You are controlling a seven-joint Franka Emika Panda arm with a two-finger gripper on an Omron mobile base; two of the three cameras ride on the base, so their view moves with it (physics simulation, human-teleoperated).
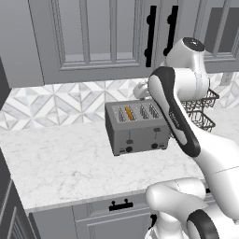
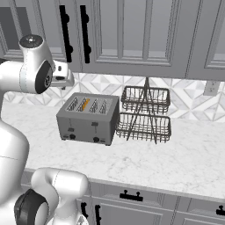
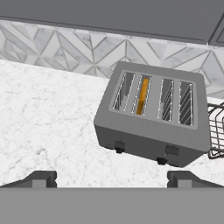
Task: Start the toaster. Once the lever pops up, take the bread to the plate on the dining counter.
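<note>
One thin bread (image 3: 142,95) slice sits ahead of the open, empty claw (image 3: 112,178); light and crumbly, pinch its top edge.

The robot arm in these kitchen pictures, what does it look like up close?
The arm is built of smooth, rounded glossy white shells with dark grey to black bands at its joints, and a round dark cap tops the upper joint. No loose cables show. The gripper ends in two small dark grey, blocky finger tips.
</note>
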